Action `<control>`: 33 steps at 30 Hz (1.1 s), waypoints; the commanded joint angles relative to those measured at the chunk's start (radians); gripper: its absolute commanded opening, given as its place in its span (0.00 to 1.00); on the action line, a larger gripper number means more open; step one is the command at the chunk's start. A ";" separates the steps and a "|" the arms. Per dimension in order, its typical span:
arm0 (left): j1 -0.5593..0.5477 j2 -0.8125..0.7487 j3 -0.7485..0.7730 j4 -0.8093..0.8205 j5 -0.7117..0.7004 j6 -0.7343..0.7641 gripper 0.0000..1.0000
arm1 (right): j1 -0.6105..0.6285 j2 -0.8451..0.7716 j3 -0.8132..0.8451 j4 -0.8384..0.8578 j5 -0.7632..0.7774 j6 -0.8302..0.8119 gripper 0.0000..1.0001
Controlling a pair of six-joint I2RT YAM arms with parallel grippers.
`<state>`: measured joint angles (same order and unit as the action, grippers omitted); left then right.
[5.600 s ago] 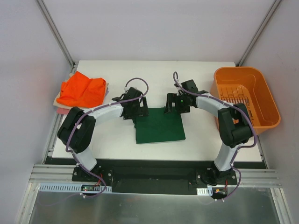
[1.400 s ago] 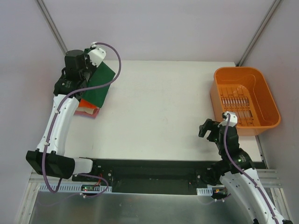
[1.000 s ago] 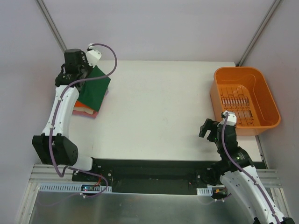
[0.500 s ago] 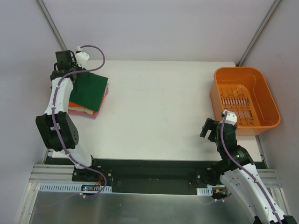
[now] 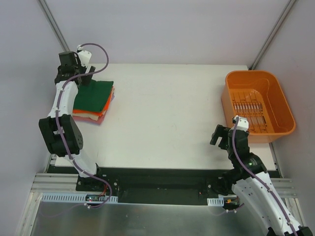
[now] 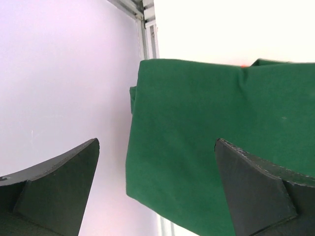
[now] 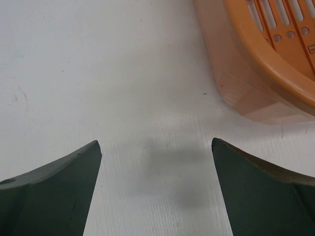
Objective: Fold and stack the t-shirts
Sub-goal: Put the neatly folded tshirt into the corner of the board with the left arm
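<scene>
Left gripper [image 6: 156, 141] hangs with jaws spread wide and empty over the folded dark green t-shirt [image 5: 93, 92], which tops the stack of t-shirts [image 5: 97, 113] at the table's [image 5: 167, 118] far left corner, while the right gripper [image 7: 155, 141], likewise agape, hovers beside the orange basket [image 5: 258, 103] near the right edge.

Plain dark green t-shirt [image 5: 93, 93] tops an orange t-shirt [image 5: 93, 114] and a pink one [image 5: 97, 120], far left; orange slotted basket [image 5: 256, 105], white table [image 5: 162, 113].
</scene>
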<state>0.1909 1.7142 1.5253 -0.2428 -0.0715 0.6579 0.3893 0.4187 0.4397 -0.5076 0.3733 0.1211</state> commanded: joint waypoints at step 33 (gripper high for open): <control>-0.653 -1.025 -0.984 0.131 0.136 -1.120 0.99 | -0.003 -0.132 -0.071 0.126 -0.241 0.078 0.96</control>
<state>-0.4587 0.6712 0.5091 -0.1471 0.1162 -0.4652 0.3893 0.3008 0.3779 -0.4450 0.1661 0.1982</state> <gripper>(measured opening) 0.990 0.963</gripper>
